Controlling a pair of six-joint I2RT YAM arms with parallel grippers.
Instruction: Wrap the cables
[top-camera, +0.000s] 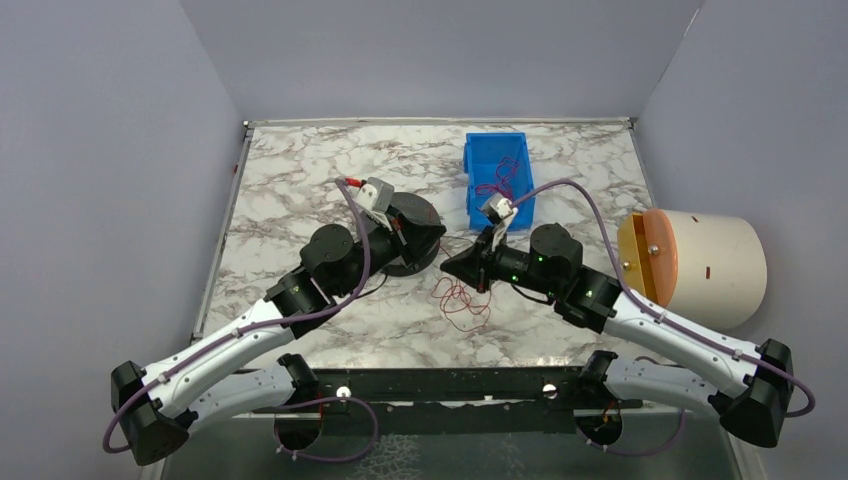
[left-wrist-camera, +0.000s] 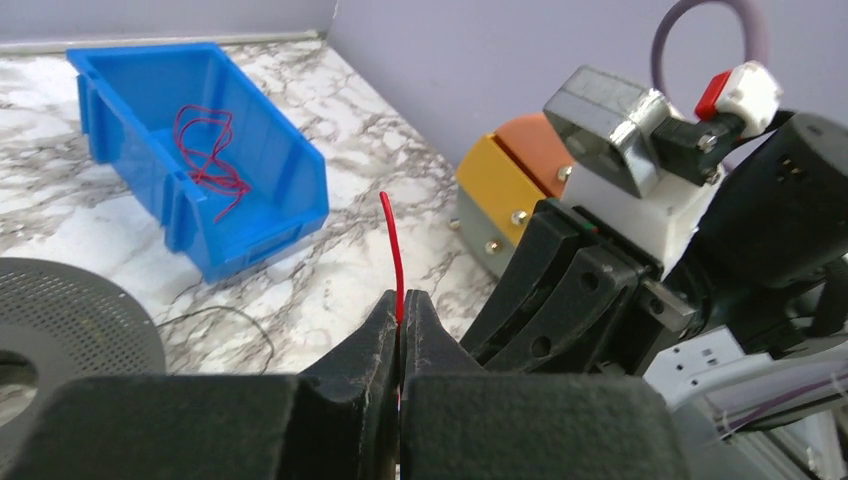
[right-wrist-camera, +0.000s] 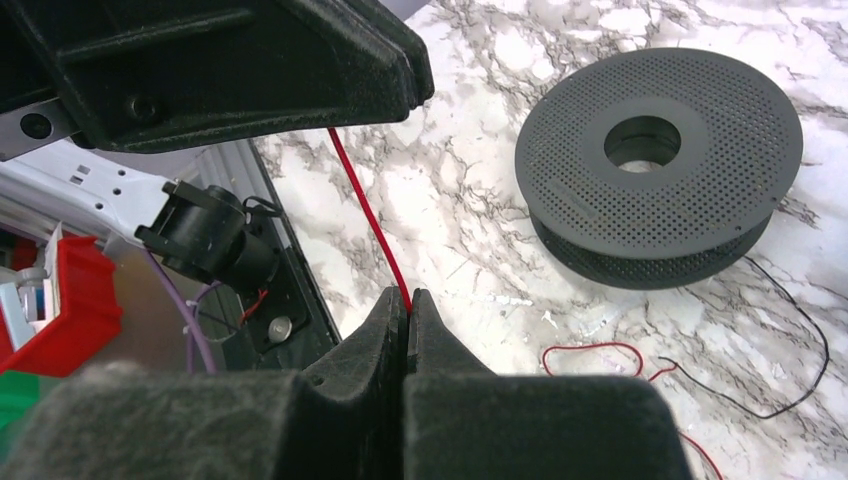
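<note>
A thin red cable (left-wrist-camera: 392, 240) is pinched in my left gripper (left-wrist-camera: 401, 300), which is shut on it; a short free end stands up above the tips. My right gripper (right-wrist-camera: 407, 298) is shut on the same red cable (right-wrist-camera: 365, 210), which runs taut up to the left gripper's black fingers (right-wrist-camera: 300, 70). In the top view the left gripper (top-camera: 432, 248) and right gripper (top-camera: 452, 266) are close but apart beside the spool. The rest of the cable lies in a loose red tangle (top-camera: 461, 300) on the table. More red cables (left-wrist-camera: 208, 160) lie in the blue bin (left-wrist-camera: 290, 190).
A black perforated spool (right-wrist-camera: 700, 140) lies flat on the marble table, partly under the left arm (top-camera: 335, 255). A thin black wire (right-wrist-camera: 815, 365) trails from it. The blue bin (top-camera: 480, 160) stands at the back. An orange-lidded cream cylinder (top-camera: 705, 265) lies at the right edge.
</note>
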